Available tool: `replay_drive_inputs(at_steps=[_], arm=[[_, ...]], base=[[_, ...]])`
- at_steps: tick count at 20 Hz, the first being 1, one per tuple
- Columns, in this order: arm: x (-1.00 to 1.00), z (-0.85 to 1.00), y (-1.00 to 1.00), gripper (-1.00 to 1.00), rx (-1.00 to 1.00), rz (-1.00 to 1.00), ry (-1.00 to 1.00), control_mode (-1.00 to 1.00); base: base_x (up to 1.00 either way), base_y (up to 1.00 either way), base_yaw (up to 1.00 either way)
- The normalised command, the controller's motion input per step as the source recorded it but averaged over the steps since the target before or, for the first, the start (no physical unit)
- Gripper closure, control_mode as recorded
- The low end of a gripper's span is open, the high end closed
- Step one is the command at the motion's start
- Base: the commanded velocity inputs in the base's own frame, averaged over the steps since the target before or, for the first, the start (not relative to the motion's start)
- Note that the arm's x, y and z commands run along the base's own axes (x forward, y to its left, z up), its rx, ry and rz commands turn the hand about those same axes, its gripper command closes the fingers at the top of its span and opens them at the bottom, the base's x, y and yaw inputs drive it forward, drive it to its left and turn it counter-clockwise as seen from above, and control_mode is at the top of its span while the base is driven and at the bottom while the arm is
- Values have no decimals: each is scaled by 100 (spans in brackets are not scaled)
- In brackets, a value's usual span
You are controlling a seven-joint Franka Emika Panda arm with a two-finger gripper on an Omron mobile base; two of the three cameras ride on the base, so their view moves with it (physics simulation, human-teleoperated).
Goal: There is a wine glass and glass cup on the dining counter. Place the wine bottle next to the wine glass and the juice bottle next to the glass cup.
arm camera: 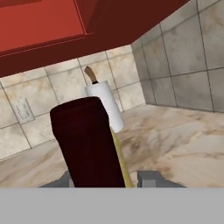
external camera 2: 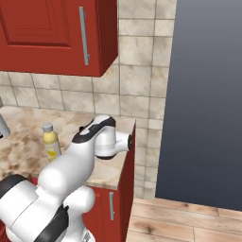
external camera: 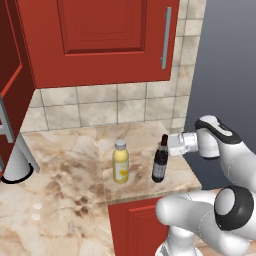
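Barely started here: the gripper [external camera: 165, 143] sits at the wine bottle [external camera: 160, 164] neck, center-right of the left base view, fingers either side, grasp not clear. Juice bottle [external camera: 120, 161] stands just beside it, untouched; both need moving.

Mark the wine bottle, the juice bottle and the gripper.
wine bottle [external camera: 160, 165]: left base view, on the dark body below the neck.
juice bottle [external camera: 120, 165]: left base view, on the yellow body under the pale cap.
gripper [external camera: 165, 142]: left base view, midway between the fingertips, at the wine bottle's neck.
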Motion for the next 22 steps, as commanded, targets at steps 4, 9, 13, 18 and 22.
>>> replay_drive_inputs(at_steps=[4,9,13,18,22], arm=[[0,39,-4,100,2,-3,2,-100],[-26,69,-22,100,1,0,6,-100],[-52,57,-27,100,-2,0,-4,-100],[-54,44,-24,100,-5,1,-10,-100],[-48,23,-6,100,-10,0,-2,-100]], base=[[0,0,0],[0,0,0],[0,0,0],[0,0,0],[0,0,0]])
